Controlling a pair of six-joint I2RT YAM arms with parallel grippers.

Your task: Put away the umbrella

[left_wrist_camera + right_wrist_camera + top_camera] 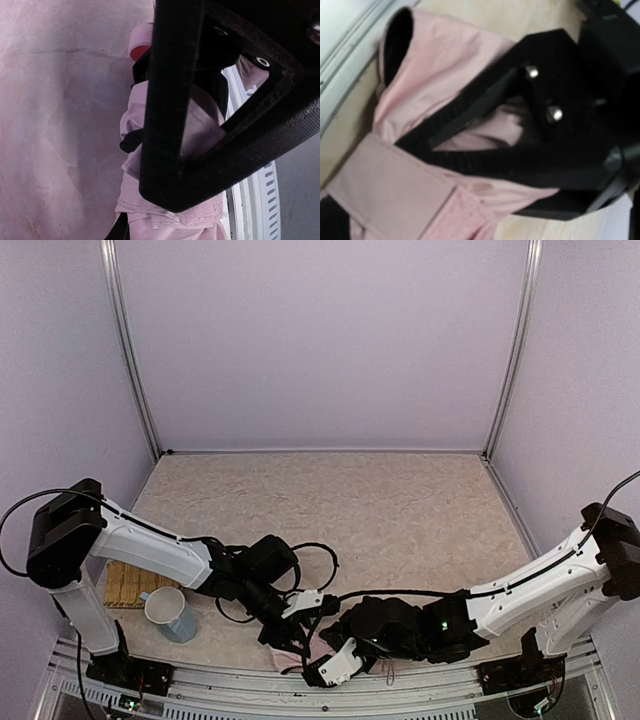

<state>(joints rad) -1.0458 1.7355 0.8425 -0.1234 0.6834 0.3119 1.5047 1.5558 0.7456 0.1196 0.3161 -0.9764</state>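
Down at the table's (380,510) near edge, btwn both wrists, the umbrella (150,220) lies w/ its long axis along the rail (250,200), left gripper (288,628) clamped across its bundled middle, right gripper (427,142) pinched shut on what looks like a canopy fold, so neither arm's nearer.

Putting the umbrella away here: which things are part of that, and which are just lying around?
Part of the job: the umbrella, pink, collapsed.
Just lying around: the mug; the slatted wooden mat.
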